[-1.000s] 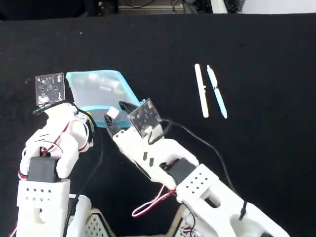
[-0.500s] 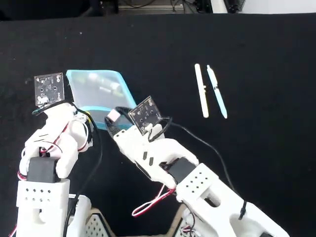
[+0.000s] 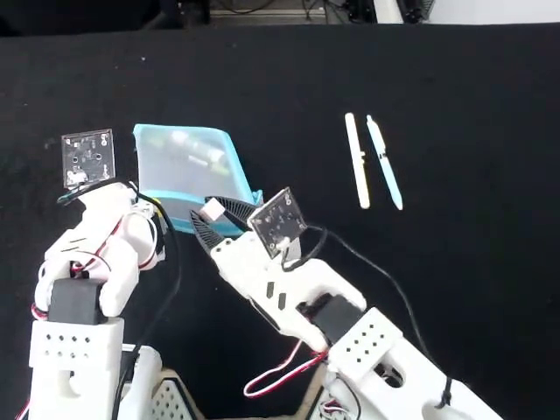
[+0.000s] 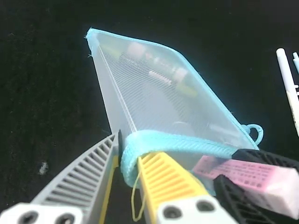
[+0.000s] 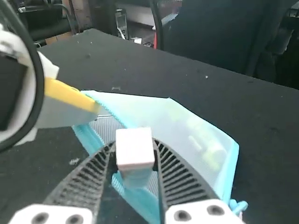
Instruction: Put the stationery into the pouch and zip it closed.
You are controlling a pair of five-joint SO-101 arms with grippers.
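Observation:
A light blue mesh pouch [image 3: 186, 166] lies at the table's left with several small items inside. My left gripper [image 4: 129, 150] is shut on the pouch's blue zipper edge [image 4: 177, 143], grey finger on one side and yellow finger [image 4: 161, 179] on the other. My right gripper [image 5: 135, 156] is shut on a pink eraser [image 5: 135, 148], held right at the pouch [image 5: 182, 128] edge, touching or just above it. In the high view the eraser [image 3: 213, 210] sits at the pouch's near edge. A white pen [image 3: 356, 160] and a light blue pen [image 3: 385, 163] lie side by side to the right.
The black table cloth [image 3: 455, 96] is bare around the two pens and behind the pouch. The left arm's body [image 3: 96, 254] and the right arm's body [image 3: 297, 289] crowd the near side. Chairs and cables stand beyond the table's far edge.
The pouch has swung and shifted to the right. My right gripper moved slightly nearer and shut on the eraser, staying at the pouch's near edge. The left arm barely moved.

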